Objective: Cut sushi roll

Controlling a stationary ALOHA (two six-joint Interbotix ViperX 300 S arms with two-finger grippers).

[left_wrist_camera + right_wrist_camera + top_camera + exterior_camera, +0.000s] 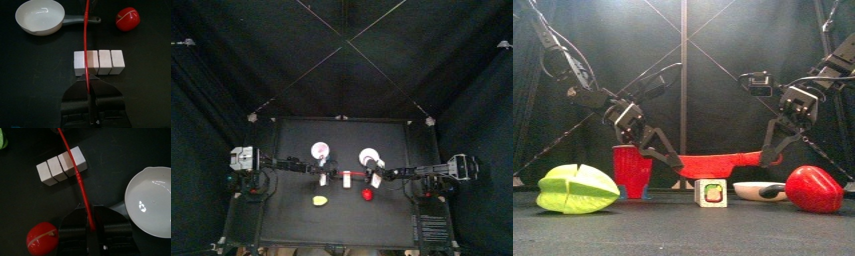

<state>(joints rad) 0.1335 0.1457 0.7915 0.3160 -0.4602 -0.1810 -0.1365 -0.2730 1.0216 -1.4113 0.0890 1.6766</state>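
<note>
The sushi roll [99,62] lies on the black worktop [33,85] as a row of white blocks side by side, near the middle, directly under a red knife [716,160] that both arms carry between them. In the left wrist view the left pincer [90,97] is clamped on one end of the knife, the thin red edge running out over the roll between the blocks. In the right wrist view the right pincer [88,223] grips the other end just as tightly.

I judge the roll to be a light toy, stiff plastic with sections that part at seams, so it should split rather than squash. Being light and smooth, it may skid or tip if the blade lands off a seam. Neither pincer is free to steady it, so I would press straight down with both arms together and keep the blade level.

Around it I see a white saucepan [40,17] and a red apple [127,18] beyond the roll, and in the front view a green fruit [576,189] and a red cup [632,170] on the left.
</note>
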